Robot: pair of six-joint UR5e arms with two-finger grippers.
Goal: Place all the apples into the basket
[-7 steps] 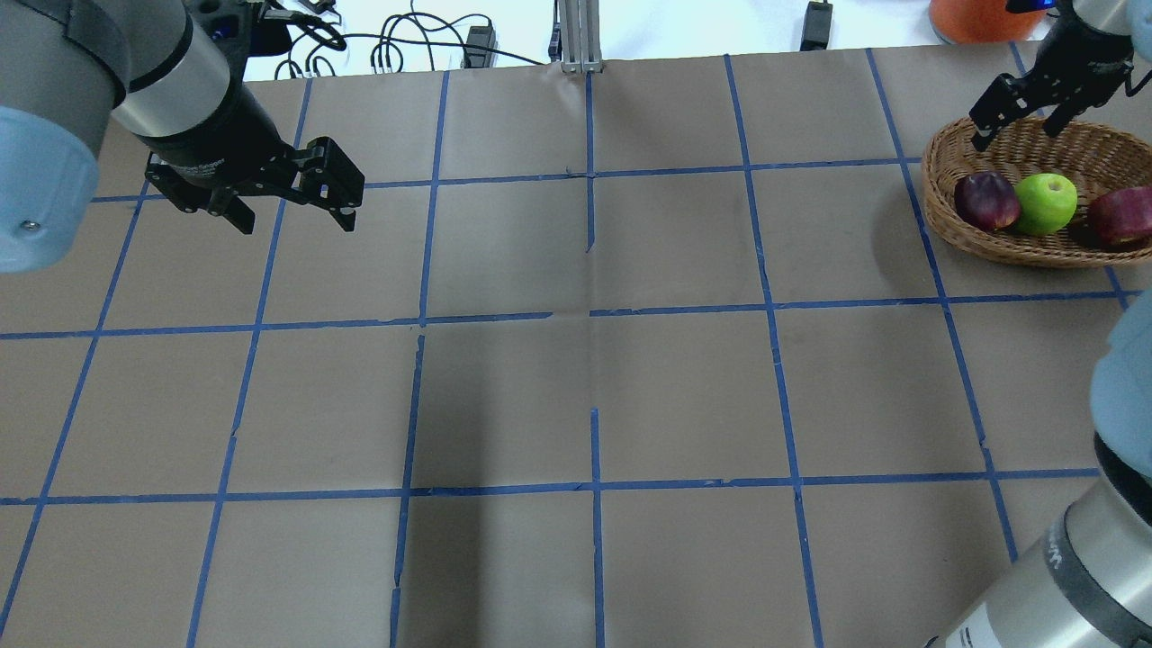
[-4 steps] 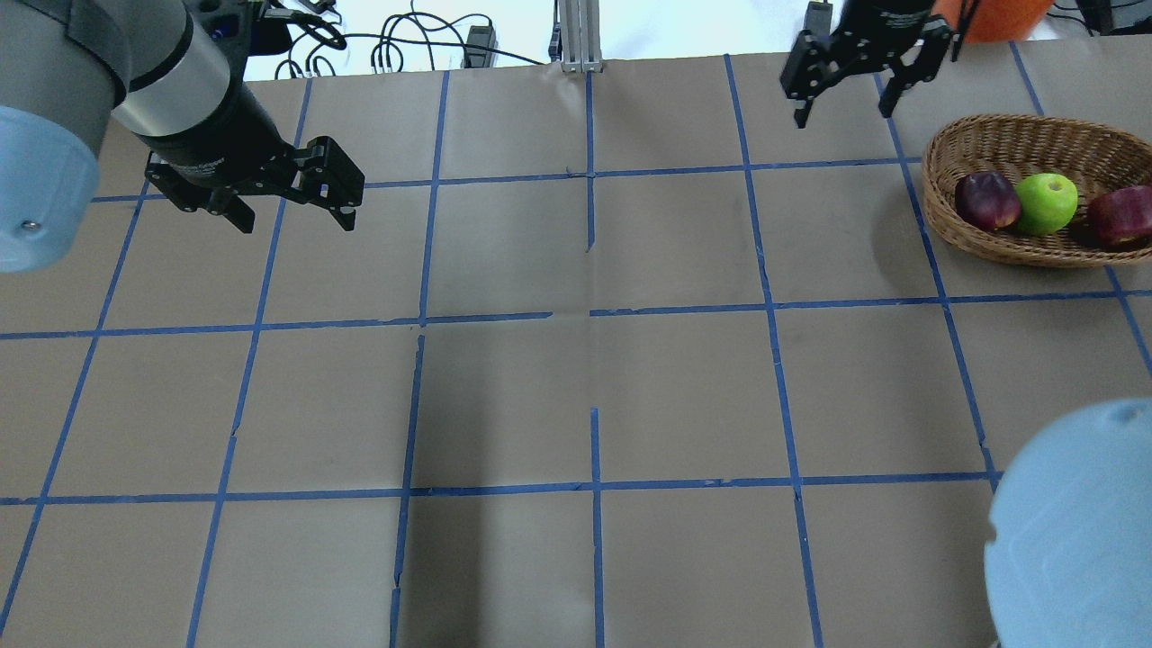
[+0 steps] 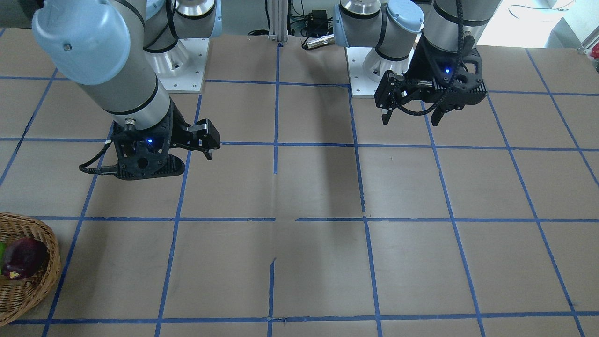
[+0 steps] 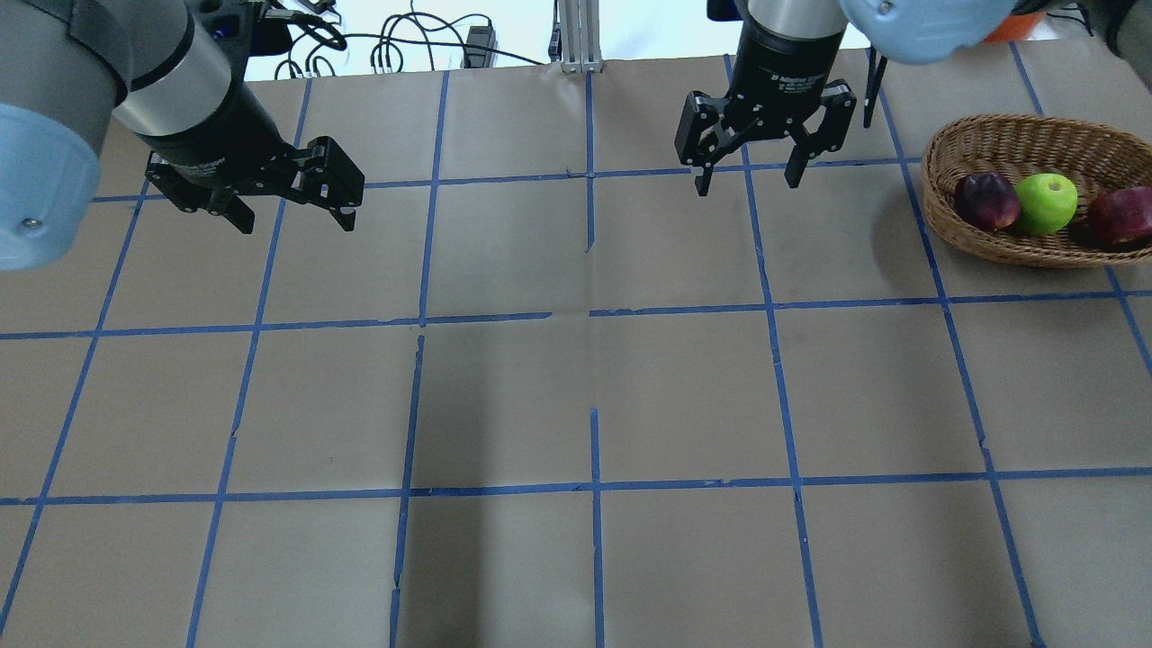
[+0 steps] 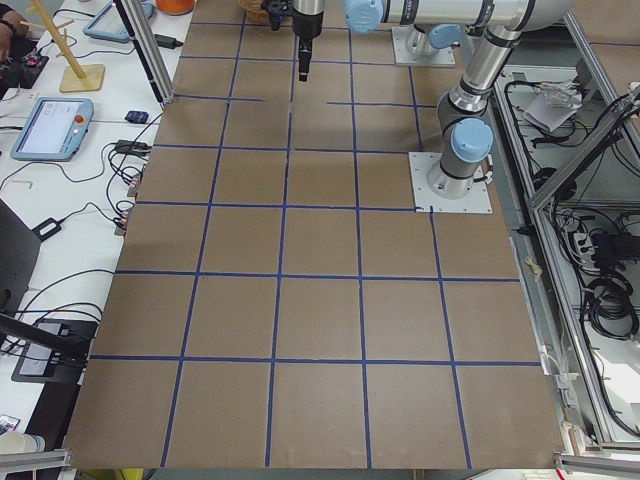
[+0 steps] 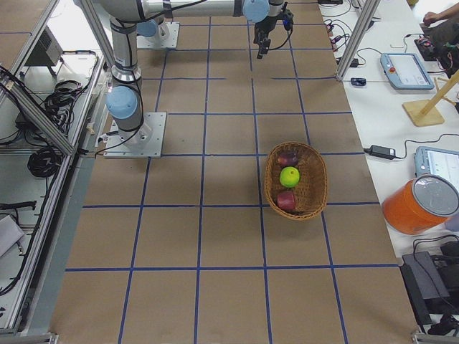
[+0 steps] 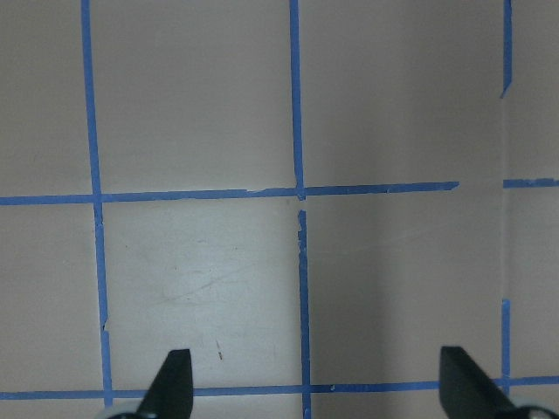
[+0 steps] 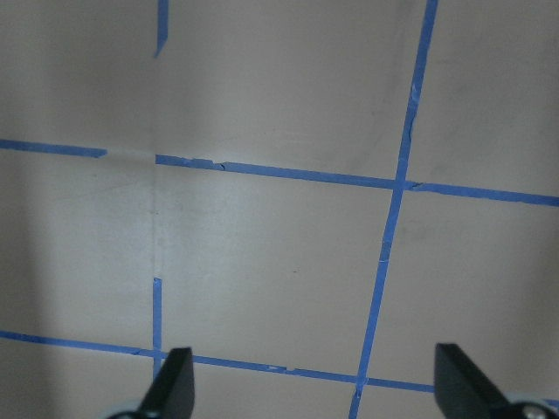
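Note:
The wicker basket (image 4: 1008, 144) stands at the table's far right and also shows in the exterior right view (image 6: 313, 179). In it lie the maroon apple (image 4: 987, 200), the lime green apple (image 4: 1046, 202) and the red apple (image 4: 1120, 216). My right gripper (image 4: 747, 184) is open and empty above the table, well left of the basket. My left gripper (image 4: 292, 216) is open and empty over the far left. Both wrist views show only taped table between open fingertips (image 7: 173, 384) (image 8: 175, 380). In the front-facing view only the basket's edge (image 3: 47, 276), the maroon apple (image 3: 23, 263) and a sliver of the lime green apple show.
An aluminium post (image 4: 576, 36) and cables (image 4: 405, 45) stand at the table's far edge. An orange bucket (image 6: 419, 204) and control tablets (image 6: 405, 68) sit on the side bench beyond the table. Blue tape lines grid the brown table (image 4: 585, 396).
My right arm has swung left from above the basket to over the far middle of the table, still open. The left arm and the three apples have not moved.

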